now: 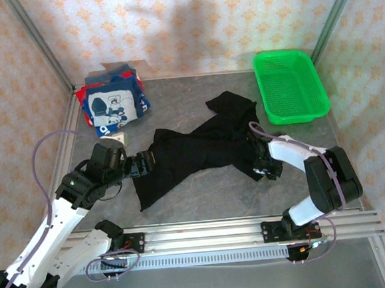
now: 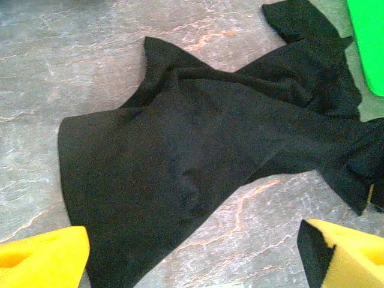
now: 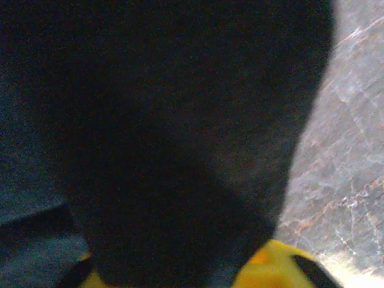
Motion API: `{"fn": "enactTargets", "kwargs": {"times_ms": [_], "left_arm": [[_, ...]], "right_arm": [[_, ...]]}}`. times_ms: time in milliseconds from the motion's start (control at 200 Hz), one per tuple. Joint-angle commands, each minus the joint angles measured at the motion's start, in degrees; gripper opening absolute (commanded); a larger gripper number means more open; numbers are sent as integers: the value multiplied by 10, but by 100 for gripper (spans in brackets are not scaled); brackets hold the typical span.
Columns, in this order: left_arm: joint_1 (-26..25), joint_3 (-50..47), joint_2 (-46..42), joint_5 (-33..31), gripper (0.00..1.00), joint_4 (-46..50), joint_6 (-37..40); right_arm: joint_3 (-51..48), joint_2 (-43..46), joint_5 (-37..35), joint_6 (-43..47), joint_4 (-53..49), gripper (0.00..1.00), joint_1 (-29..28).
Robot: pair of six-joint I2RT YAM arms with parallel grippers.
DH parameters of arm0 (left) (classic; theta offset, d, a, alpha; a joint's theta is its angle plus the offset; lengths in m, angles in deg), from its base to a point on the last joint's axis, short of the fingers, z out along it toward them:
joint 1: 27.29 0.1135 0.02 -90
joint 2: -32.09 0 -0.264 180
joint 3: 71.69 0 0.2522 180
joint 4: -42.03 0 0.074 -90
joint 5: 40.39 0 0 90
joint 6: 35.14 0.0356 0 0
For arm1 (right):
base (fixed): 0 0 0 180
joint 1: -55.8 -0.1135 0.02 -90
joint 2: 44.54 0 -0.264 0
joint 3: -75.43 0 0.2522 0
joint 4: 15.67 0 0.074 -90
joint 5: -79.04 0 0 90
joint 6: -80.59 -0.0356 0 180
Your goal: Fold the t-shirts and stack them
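Black and soft, the large plain t-shirt lies rumpled across the middle of the grey marbled table, whose far edge is bare between the corners. A folded navy tee with a white print sits in the far left corner and a bright green plastic mesh basket in the far right.

At the left wrist we see the left gripper spread wide, just short of the shirt's hem.

At the right wrist, dark cloth blankets the right gripper; we cannot tell whether it is pinching.

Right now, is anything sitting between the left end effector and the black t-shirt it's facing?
Nothing visible does. The left end effector is open, and between its yellow fingers and the near edge of the black t-shirt there is just bare table.
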Motion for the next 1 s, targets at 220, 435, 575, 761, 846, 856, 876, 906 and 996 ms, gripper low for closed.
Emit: {"fn": "enactTargets", "kwargs": {"times_ms": [220, 435, 575, 761, 846, 856, 876, 906, 996], "left_arm": [[1, -4, -20, -55, 91, 54, -5], [2, -9, -16, -66, 90, 47, 1], [2, -17, -11, -66, 91, 40, 3], [2, -21, -8, -66, 91, 39, 8], [2, -21, -3, -62, 90, 37, 8], [2, -21, -3, -61, 90, 38, 8], [2, -20, -1, -61, 90, 38, 8], [2, -19, 1, -60, 91, 39, 15], [2, -17, 5, -59, 90, 40, 26]], "right_arm": [[54, 114, 101, 12, 9, 0, 18], [82, 180, 307, -26, 18, 0, 39], [13, 206, 378, -60, 87, 0, 91], [-72, 187, 355, -31, 106, 0, 186], [-82, 150, 337, -5, 103, 0, 215], [-82, 145, 335, -1, 101, 0, 217], [-78, 139, 330, 6, 97, 0, 221], [-70, 131, 322, 16, 89, 0, 224], [-45, 126, 289, 37, 72, 0, 230]]}}
